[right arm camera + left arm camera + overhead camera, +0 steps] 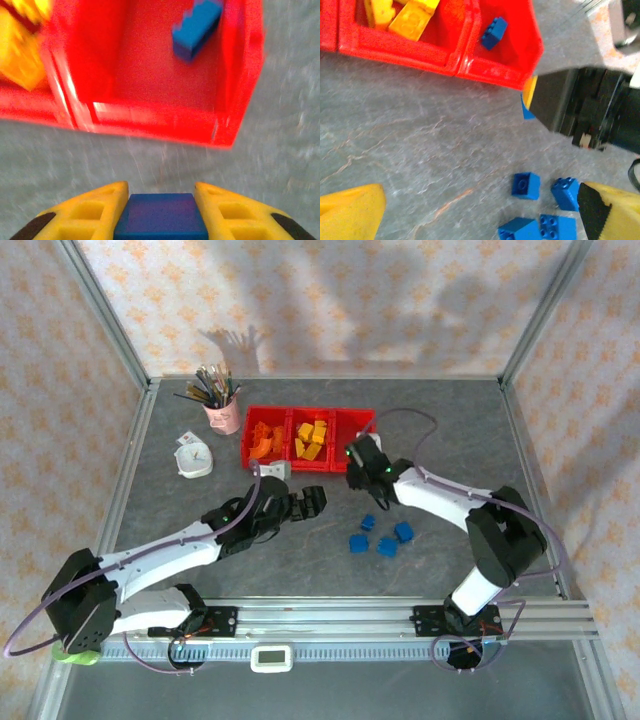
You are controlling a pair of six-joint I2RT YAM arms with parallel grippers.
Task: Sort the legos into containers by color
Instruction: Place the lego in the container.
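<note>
- Right gripper (160, 200): yellow fingers (95, 212) are closed on a blue brick (160, 220), one finger on each side of it. The gripper hangs over bare table just in front of the right-hand bin's front wall. The right wrist view is blurred.
- Red bins (285, 466): three joined in a row, toward the far edge of the table (200, 570), slightly left of its centre.
- Right-hand bin (150, 117): a second blue brick (197, 30) lies inside, near the middle of the right wall.
- Middle bin (395, 52): holds yellow bricks (412, 17).
- Left-hand bin (250, 435): holds orange pieces (262, 442), one of them curved.
- Loose blue bricks (525, 185): four in a close cluster on the table, right of centre and nearer the front edge than the bins.
- Left gripper (300, 503): fingers are spread wide with nothing between them. It sits over the middle of the table, left of the loose cluster and apart from it.
- Pink cup of brushes (222, 410): stands just beside the left end of the bin row.
- Small white clock-like item (192, 455): sits near the table's left edge, in front of the cup.
</note>
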